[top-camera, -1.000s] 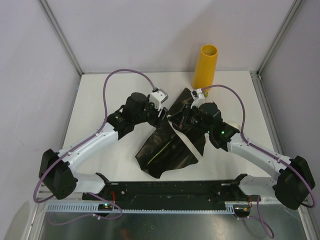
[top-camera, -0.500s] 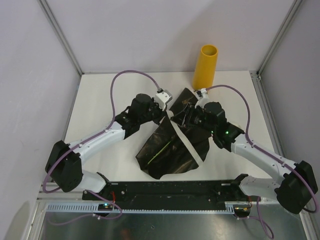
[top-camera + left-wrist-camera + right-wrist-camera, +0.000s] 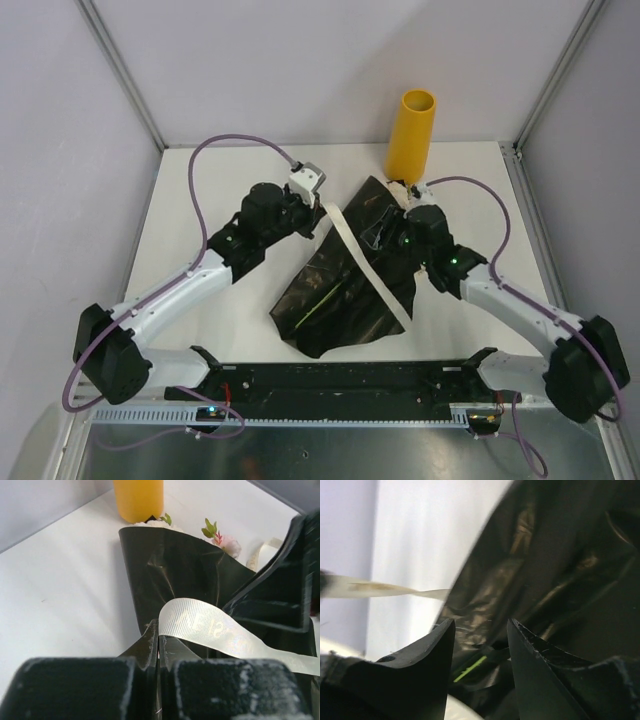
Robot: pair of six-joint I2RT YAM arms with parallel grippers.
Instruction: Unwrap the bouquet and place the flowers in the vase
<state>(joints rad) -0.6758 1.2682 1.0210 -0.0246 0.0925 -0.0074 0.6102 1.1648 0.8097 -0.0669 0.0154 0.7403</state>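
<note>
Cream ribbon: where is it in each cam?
Top external: ribbon runs diagonally across the centre, from the left claw toward the near right.
Left wrist: arcs from bottom centre to the right edge.
Right wrist: pale strip at the left edge.
Shared landmark: black wrapping sheet, in all three.

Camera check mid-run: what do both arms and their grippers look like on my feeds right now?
Both match: left arm and right arm have white links between bulky black joints, each trailed by a purple cable. A small green light glows near the right wrist. Left gripper and right gripper have matte black, tapered fingers with whitish scuffs.
</note>
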